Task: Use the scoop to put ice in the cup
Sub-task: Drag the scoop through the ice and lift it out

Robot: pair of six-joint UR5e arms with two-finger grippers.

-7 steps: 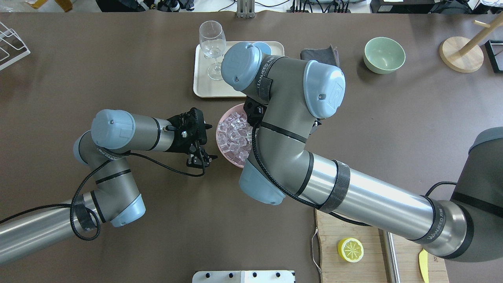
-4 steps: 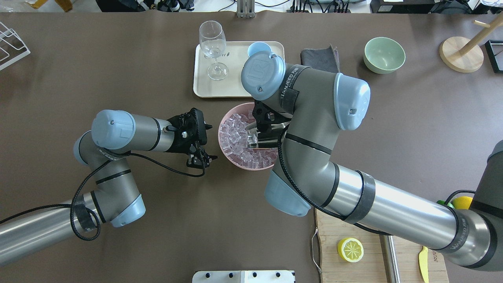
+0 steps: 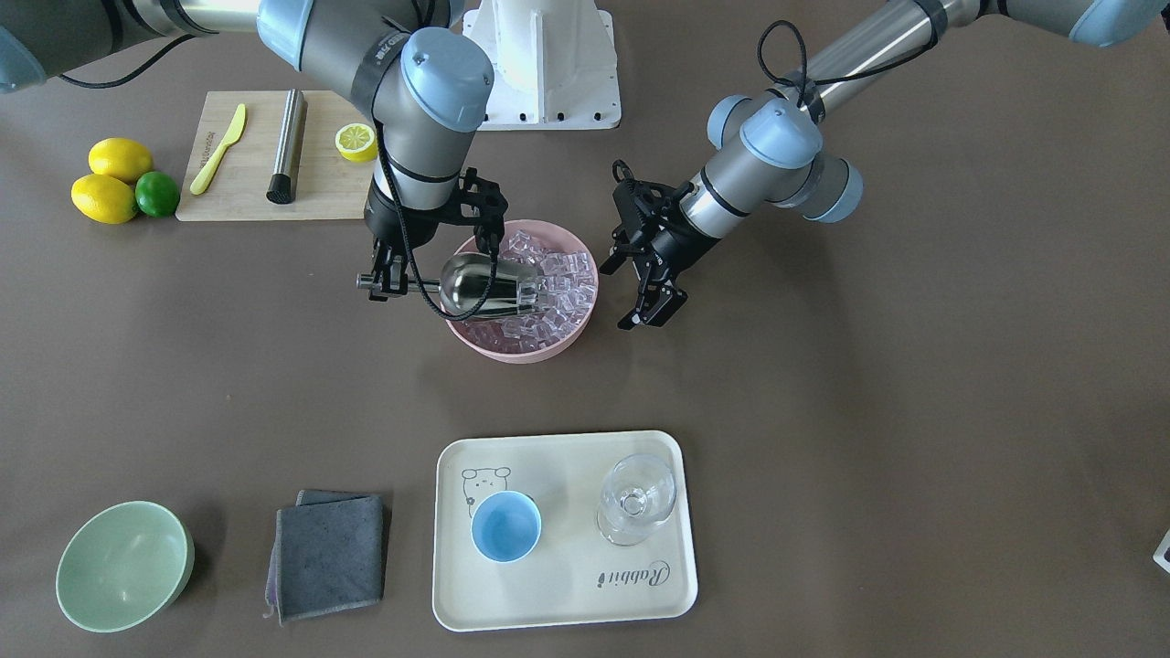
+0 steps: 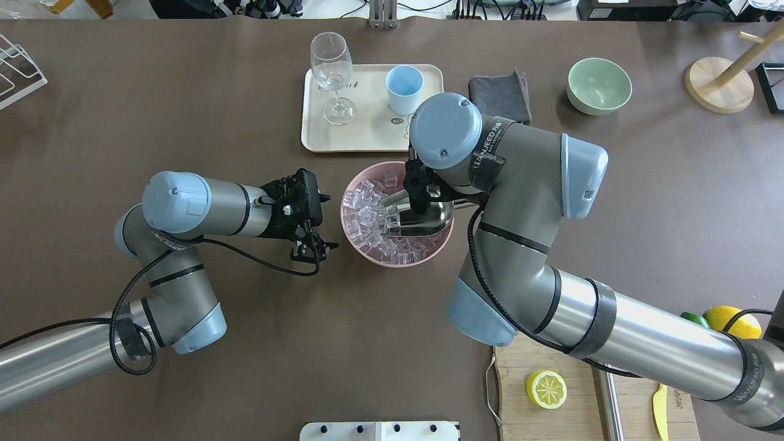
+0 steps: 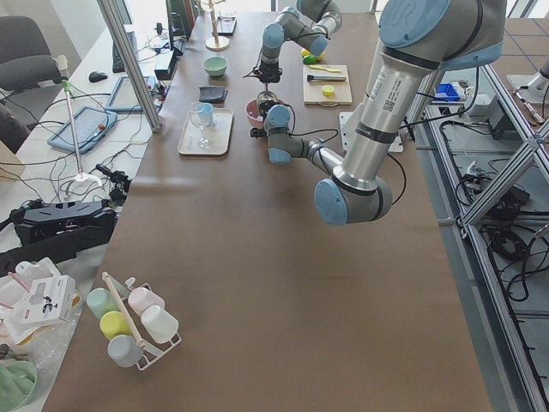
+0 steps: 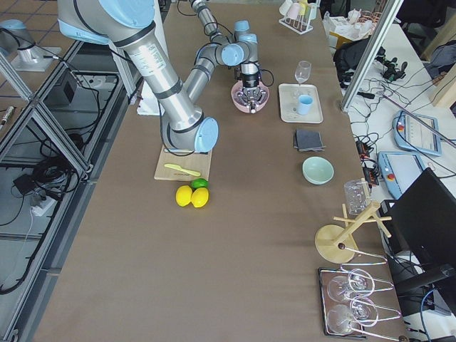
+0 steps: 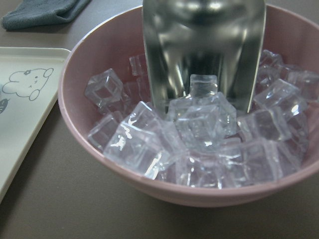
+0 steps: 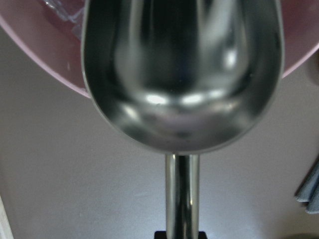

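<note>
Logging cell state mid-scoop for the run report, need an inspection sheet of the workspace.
Surface: brown table; no spilled ice seen.
Job's things: scoop mouth pushed into ice in pink bowl; cup empty, upright on tray.
Clutter: wine glass, grey cloth, green bowl, cutting board with lemon half, knife, steel cylinder; lemons, lime.
End effectors: right end effector shut on scoop handle; left end effector open, empty, beside bowl.
Cables: black cable along each arm; left cable hangs slack.
Surroundings: mug tree at table edge; people: nothing seen.
</note>
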